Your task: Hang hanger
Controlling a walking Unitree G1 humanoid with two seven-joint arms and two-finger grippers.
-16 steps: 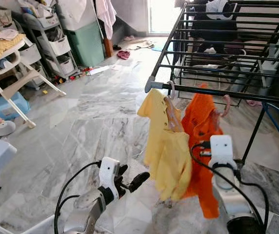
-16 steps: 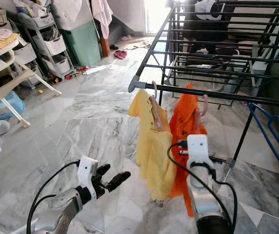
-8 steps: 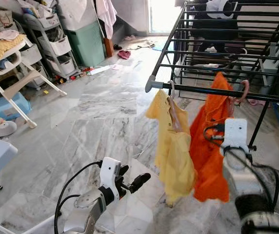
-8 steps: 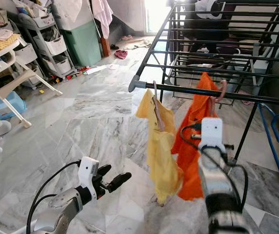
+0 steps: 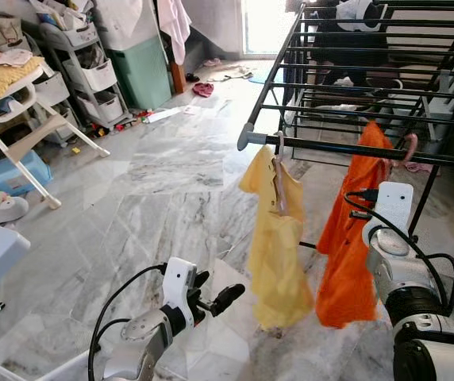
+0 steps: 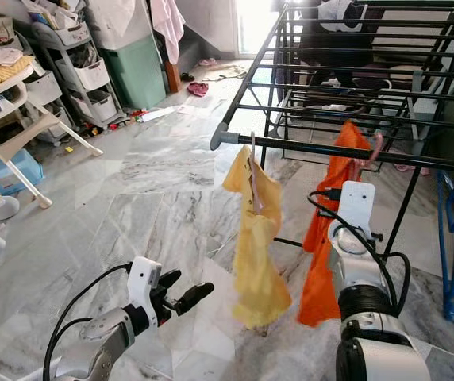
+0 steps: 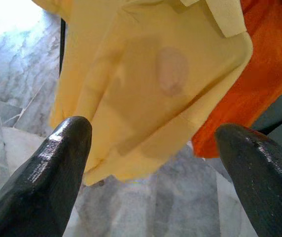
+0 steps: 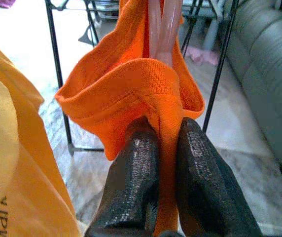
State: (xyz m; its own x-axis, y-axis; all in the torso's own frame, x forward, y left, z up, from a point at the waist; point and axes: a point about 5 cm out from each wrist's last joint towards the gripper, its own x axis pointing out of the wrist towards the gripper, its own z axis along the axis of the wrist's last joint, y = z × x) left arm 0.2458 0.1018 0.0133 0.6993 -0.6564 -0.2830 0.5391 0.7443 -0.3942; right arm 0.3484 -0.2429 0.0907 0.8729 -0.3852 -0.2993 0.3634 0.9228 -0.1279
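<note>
An orange garment (image 5: 346,238) hangs on a pink hanger (image 5: 409,148), whose hook is up at the front rail of the black drying rack (image 5: 322,144); I cannot tell if the hook rests on the rail. My right gripper (image 8: 165,126) is shut on the orange cloth just below the hanger's neck, and its white wrist (image 5: 392,208) shows in front of the garment. Left of it a yellow shirt (image 5: 276,238) hangs from the same rail on its own hanger. My left gripper (image 5: 215,298) is low, left of the yellow shirt, open and holding nothing.
A white high chair (image 5: 13,111), drawer racks (image 5: 84,71) and a green bin (image 5: 141,70) line the far left. A blue hanger hangs at the right of the rack, and a grey sofa (image 8: 271,74) beyond. Marble floor (image 5: 155,198) lies between.
My right arm has lifted the orange garment and carried it right along the rail, away from the yellow shirt. The left gripper has stayed where it was.
</note>
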